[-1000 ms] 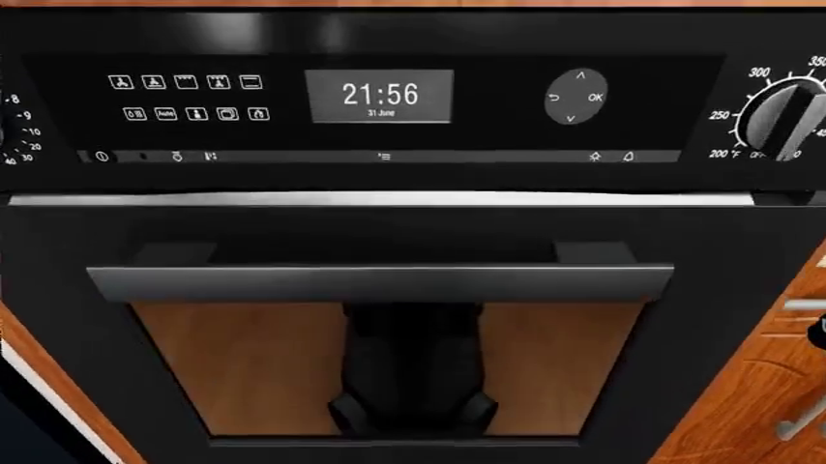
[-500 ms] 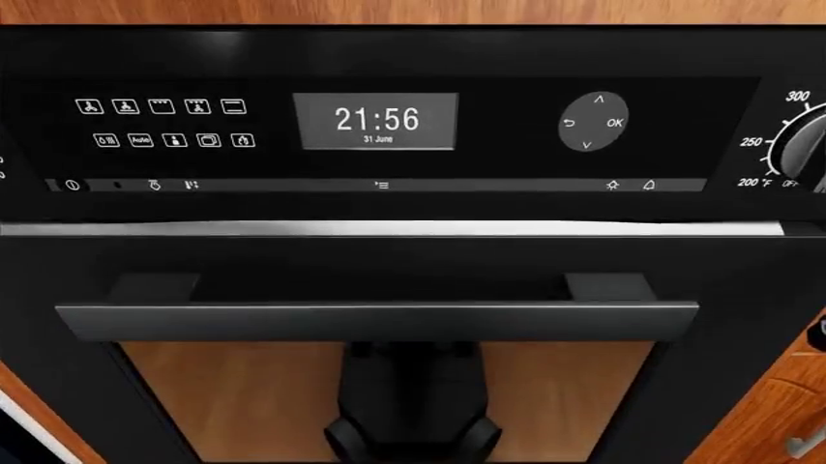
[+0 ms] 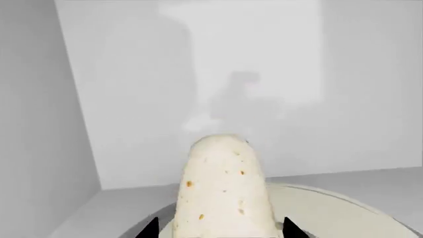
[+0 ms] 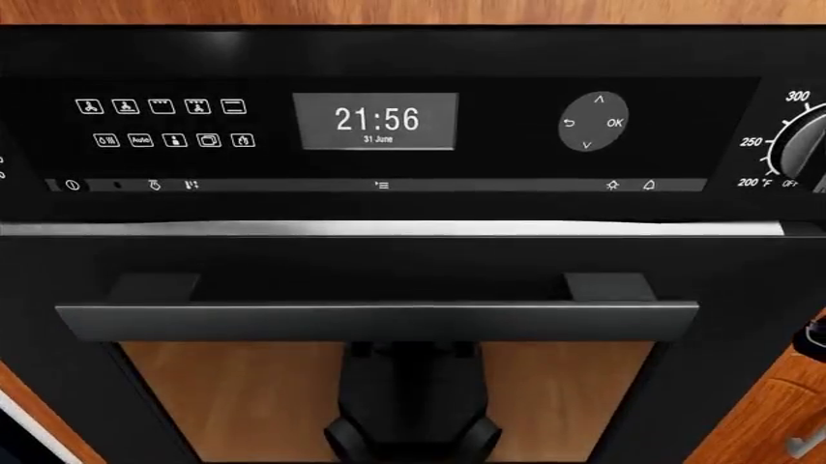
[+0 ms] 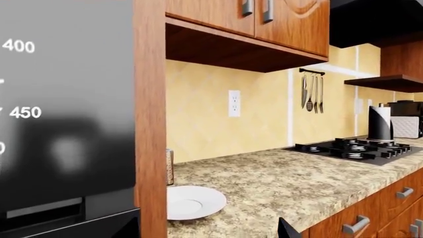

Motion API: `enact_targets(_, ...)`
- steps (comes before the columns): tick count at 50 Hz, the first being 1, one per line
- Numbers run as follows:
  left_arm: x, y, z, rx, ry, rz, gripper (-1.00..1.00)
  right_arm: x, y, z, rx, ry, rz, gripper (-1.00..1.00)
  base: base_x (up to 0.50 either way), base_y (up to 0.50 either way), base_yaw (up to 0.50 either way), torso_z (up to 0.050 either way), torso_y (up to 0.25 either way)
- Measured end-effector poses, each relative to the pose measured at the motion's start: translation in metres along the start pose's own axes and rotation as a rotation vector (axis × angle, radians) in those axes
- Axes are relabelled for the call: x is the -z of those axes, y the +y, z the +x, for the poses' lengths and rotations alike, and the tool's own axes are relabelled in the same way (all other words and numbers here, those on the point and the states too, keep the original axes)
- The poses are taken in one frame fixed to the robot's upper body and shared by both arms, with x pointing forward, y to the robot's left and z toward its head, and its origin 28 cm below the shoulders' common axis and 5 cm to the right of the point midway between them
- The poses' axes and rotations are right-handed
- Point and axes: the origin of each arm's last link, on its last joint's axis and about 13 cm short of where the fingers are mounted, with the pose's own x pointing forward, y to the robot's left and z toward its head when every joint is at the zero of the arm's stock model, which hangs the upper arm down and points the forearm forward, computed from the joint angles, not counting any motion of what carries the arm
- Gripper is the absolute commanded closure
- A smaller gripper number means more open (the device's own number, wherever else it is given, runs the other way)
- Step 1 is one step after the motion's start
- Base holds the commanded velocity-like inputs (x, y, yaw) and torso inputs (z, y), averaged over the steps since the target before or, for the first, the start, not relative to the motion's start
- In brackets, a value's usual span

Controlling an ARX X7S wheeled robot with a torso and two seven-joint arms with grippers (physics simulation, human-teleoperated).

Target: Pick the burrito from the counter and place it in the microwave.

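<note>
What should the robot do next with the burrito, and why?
Probably open the left gripper and let go. The burrito already sits inside pale walls over a round turntable plate, so it looks delivered.

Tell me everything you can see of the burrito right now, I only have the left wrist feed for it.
The burrito is a pale cream tortilla roll with small golden-brown toast spots and a rounded closed end pointing away from the camera. It sits between the left gripper fingertips, over a round off-white plate inside a plain light-grey chamber. Whether it rests on the plate is unclear. No filling shows from here.
</note>
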Motion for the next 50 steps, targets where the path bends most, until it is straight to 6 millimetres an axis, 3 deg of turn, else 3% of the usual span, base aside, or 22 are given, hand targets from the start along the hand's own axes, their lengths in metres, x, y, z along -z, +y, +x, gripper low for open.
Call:
enact_targets(22,0.000,0.003,0.002,-0.025,-0.009,-0.009,-1.00,0.002,0.001,0.000,-0.004,0.006,0.001,-1.00,0.00,0.00,0.00,0.000,0.000)
enact_targets(38,-0.032,0.004,-0.017,0.053,-0.143,-0.060,-1.00,0.001,0.001,0.000,-0.005,0.003,0.005,-1.00,0.00,0.00,0.00,0.000,0.001)
enact_targets(50,-0.053,0.015,-0.037,0.055,-0.190,-0.093,-1.00,-0.001,0.002,-0.001,-0.009,-0.001,0.013,-1.00,0.00,0.00,0.00,0.000,0.000)
